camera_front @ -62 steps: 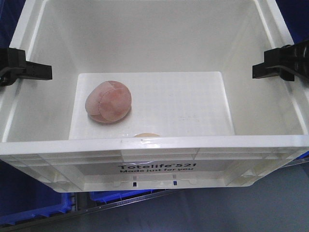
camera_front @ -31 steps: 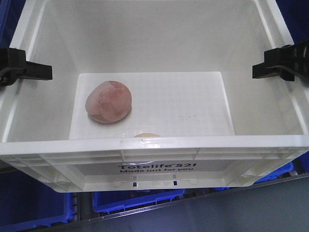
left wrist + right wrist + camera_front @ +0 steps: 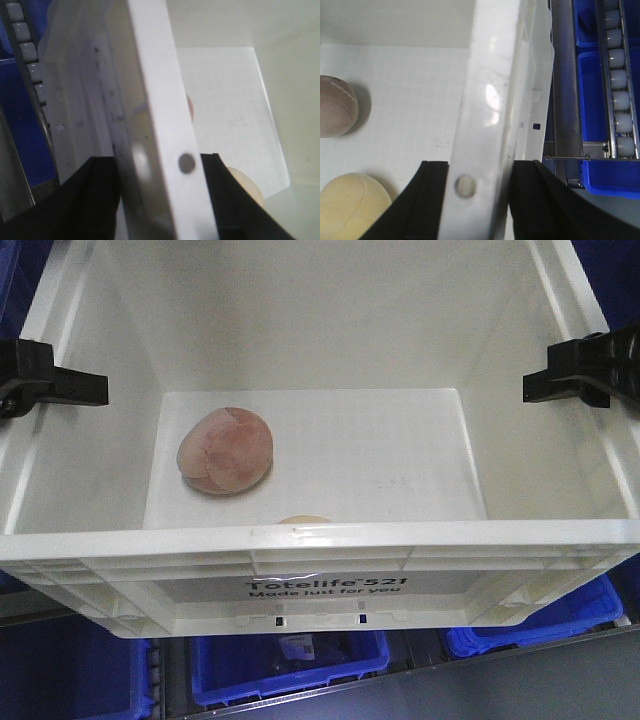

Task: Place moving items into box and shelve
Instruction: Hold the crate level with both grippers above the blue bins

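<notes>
My left jaws clenched on box (image 3: pixel 320 537) left wall, right jaws on right wall. Long axis runs between them. Pink ball (image 3: pixel 225 450), yellow ball (image 3: pixel 350 205) inside.

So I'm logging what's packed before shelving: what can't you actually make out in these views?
Yellow ball: front view shows only its top; the near wall of the box hides the rest. Right wrist view cuts it at the bottom edge.
Pink ball: left wrist view shows just a sliver behind the box wall.
Blue bins below: contents mostly covered by the box.
</notes>
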`<state>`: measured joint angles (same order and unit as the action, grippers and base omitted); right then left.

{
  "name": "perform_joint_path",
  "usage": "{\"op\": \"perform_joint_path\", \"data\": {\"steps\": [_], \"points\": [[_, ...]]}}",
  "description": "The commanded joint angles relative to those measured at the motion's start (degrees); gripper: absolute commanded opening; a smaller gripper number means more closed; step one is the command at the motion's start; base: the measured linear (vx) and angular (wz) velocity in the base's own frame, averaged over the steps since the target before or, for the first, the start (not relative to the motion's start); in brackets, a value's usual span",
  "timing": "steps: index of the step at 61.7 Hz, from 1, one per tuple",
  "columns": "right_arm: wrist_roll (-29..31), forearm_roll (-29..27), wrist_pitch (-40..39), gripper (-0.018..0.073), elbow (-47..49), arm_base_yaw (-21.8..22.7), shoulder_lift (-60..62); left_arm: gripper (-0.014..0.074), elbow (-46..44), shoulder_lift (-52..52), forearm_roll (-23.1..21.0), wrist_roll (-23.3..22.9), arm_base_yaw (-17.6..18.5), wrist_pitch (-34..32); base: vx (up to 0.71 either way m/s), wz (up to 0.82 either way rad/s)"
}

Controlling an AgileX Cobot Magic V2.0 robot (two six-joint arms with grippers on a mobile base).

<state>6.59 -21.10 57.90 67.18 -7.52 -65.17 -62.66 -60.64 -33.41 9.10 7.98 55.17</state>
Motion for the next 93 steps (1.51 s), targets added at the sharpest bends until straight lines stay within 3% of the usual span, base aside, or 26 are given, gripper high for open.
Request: {"op": "perform_joint_path", "data": {"steps": [1, 93], "points": [[1.31, -7.75, -5.53, -0.0006, 2.80, -0.42, 1.80, -0.0003, -2.61, 1.59, -10.35, 1.02, 0.64, -4.91, 0.09, 0.05], [1.31, -7.75, -5.53, -0.0006, 2.80, -0.42, 1.80, -0.0003, -2.61, 1.59, -10.35, 1.02, 0.64, -4.91, 0.03, 0.04]]}}
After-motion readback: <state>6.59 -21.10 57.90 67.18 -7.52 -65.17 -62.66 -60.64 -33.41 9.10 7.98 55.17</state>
